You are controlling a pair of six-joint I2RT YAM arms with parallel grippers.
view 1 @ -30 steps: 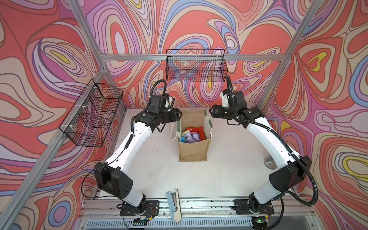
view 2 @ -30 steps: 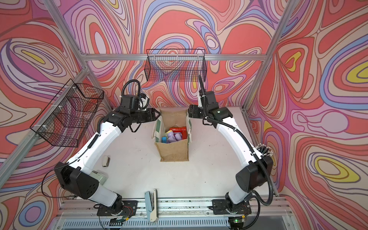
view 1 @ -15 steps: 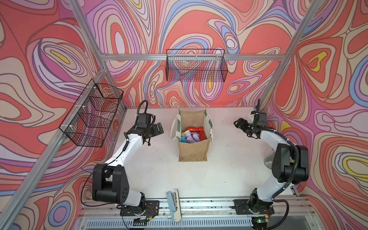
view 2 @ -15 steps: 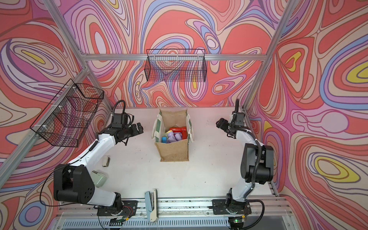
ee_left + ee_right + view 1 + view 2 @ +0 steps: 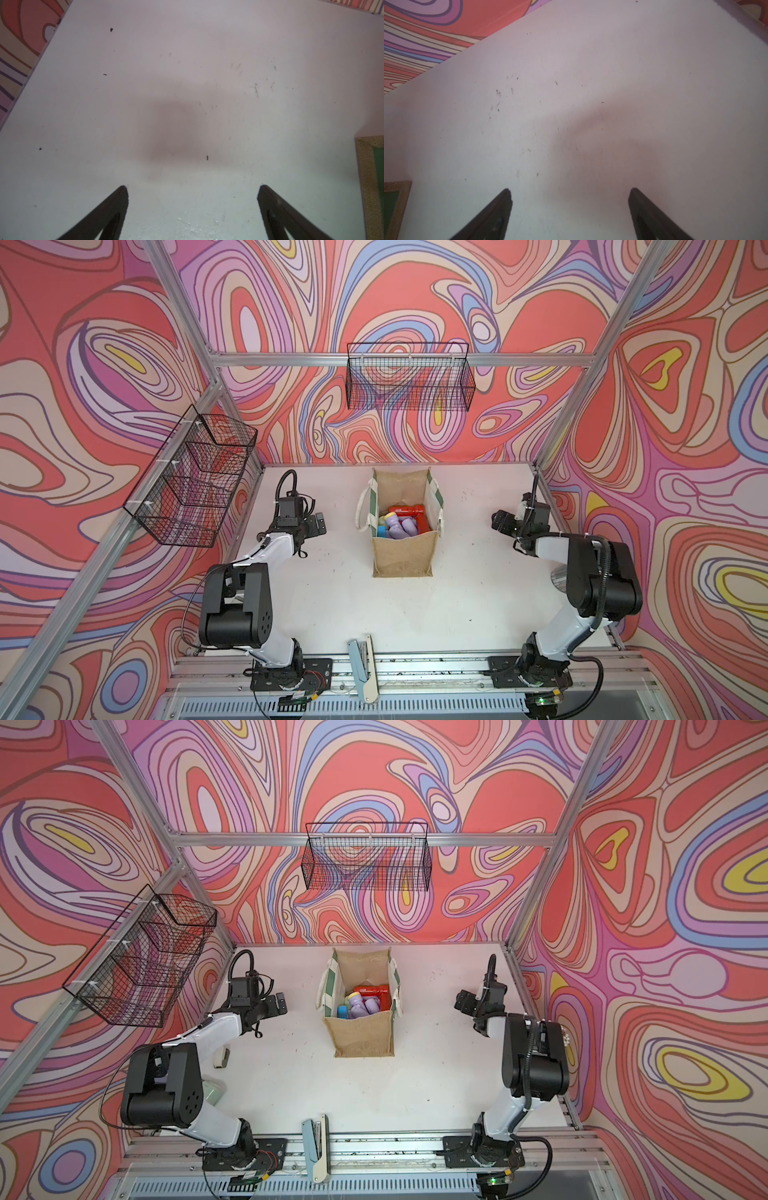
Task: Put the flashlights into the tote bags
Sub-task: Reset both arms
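My left gripper [image 5: 318, 523] at 9 o'clock and right gripper [image 5: 501, 522] at 3 both gape empty; any careless inward sweep could catch the tote bag [image 5: 402, 561] and spill its flashlights [image 5: 401, 523].

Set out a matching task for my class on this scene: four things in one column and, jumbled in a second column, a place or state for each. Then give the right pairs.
Things
1. tote bag
2. red flashlight
3. left gripper
4. undivided wire basket

Places or states
A. open, holding nothing, over the bare table
B. hangs on the back wall
C. stands upright in the middle of the table
D. lies inside the tote bag

Pairs: 1-C, 2-D, 3-A, 4-B
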